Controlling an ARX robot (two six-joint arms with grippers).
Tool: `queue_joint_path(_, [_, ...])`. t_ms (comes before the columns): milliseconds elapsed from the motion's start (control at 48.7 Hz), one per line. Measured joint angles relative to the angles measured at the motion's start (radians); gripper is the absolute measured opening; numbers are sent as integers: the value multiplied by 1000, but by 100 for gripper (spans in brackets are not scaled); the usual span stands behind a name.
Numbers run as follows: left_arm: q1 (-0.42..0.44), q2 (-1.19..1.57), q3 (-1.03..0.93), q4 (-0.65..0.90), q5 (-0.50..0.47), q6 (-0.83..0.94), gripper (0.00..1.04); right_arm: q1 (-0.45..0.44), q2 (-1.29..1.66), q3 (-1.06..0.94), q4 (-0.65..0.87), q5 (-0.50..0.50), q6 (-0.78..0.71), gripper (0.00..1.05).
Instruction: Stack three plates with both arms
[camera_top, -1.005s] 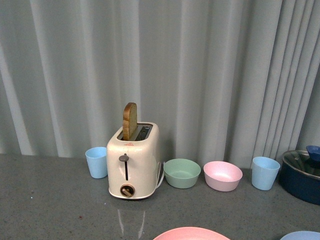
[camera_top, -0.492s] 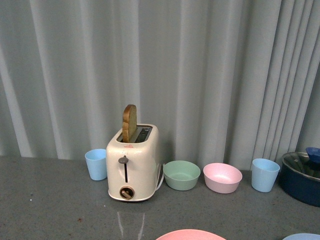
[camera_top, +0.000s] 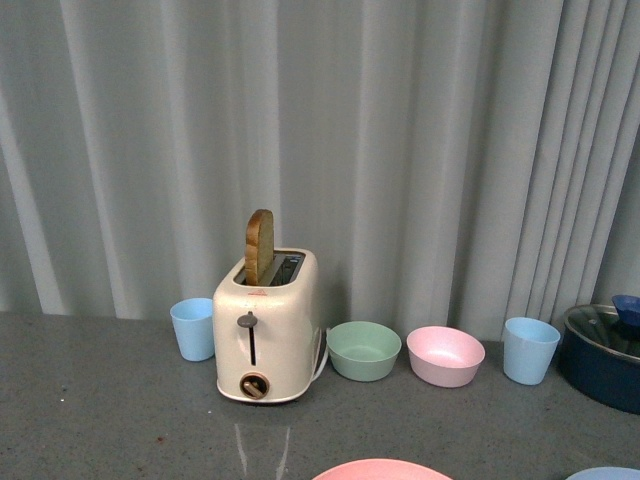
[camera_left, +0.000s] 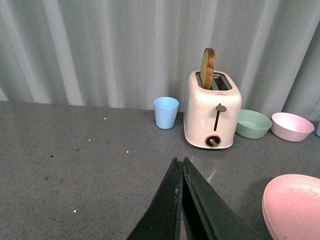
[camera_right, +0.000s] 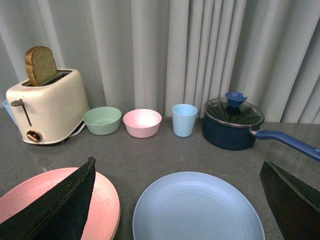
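The pink plate (camera_top: 380, 469) lies at the near edge of the front view, with the light blue plate (camera_top: 605, 473) to its right. In the right wrist view the light blue plate (camera_right: 197, 210) lies flat between my wide-open right gripper (camera_right: 177, 162) fingers, and the pink plate (camera_right: 106, 202) lies beside it, partly behind one finger. My left gripper (camera_left: 179, 160) is shut and empty above bare table, left of the pink plate (camera_left: 295, 205). A paler rim shows under the pink plate's edge. No cream-beige plate shows clearly.
At the back stand a cream toaster (camera_top: 267, 335) with a bread slice, two light blue cups (camera_top: 192, 327) (camera_top: 530, 349), a green bowl (camera_top: 364, 348), a pink bowl (camera_top: 445, 353) and a dark blue lidded pot (camera_right: 232, 122) with its handle pointing right. A grey curtain hangs behind.
The toaster and the plates sit slightly lower in the front view than a second ago, as if the camera shifted. Nothing on the table has moved.
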Motion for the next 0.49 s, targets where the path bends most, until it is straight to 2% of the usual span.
queue_joint_path(287, [0,-80,0,-80,0,0,4,0,0,0,0,0,0,97])
queue_joint_path(390, [0,-202,0,-237,0,0,4,0,0,0,0,0,0,97])
queue_joint_path(492, [0,-249,0,-251,0,0,4,0,0,0,0,0,0,97])
